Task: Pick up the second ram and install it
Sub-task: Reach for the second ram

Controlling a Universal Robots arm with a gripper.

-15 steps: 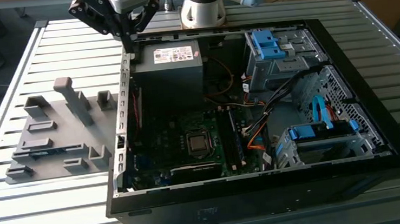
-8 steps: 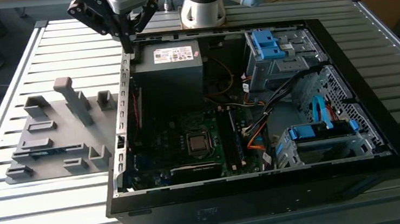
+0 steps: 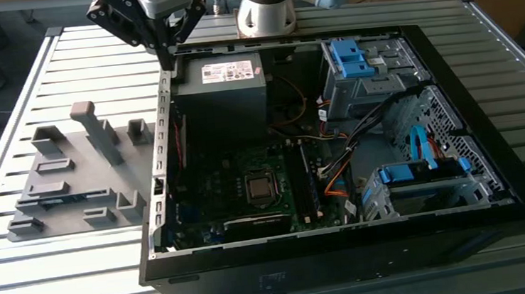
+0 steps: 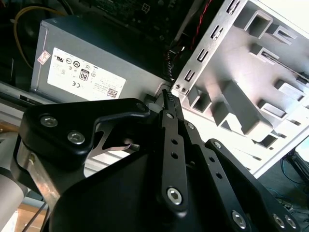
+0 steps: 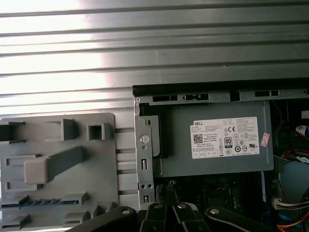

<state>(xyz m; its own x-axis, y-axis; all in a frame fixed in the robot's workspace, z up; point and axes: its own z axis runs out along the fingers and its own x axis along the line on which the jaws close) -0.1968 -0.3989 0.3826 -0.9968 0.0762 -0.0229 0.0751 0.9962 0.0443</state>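
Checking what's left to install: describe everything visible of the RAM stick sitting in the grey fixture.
The second ram is a long, thin blue-green strip, seated in a long slot of the grey fixture on the table, outside the case at the exterior view's left. Its long edge shows; chips and label are hidden. Nothing but the fixture touches it.

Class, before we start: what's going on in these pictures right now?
A robot arm's black gripper hangs shut and empty over a corner of the open black computer case, beside its grey box-shaped power supply. The long, thin blue-green ram stick lies in a slot of the grey plastic fixture plate on the slatted metal table, outside the case, not yet picked up.
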